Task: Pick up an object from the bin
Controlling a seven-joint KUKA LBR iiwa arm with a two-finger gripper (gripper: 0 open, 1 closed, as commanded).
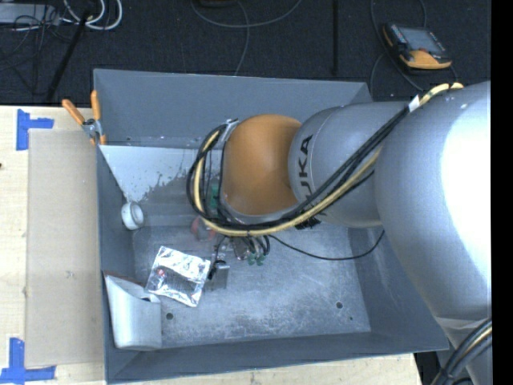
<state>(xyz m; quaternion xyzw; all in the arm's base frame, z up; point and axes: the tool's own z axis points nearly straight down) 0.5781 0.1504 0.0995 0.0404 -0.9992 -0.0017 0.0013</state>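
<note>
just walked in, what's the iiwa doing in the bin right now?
The arm reaches in from the right, and its gripper is low over the bin floor, right at the right edge of a crinkled silver foil packet in the left half. I can't see anything held yet; the wrist's orange cover hides much of the gripper. A small white round thing lies by the left wall, and a pale grey folded piece sits in the near-left corner.
</note>
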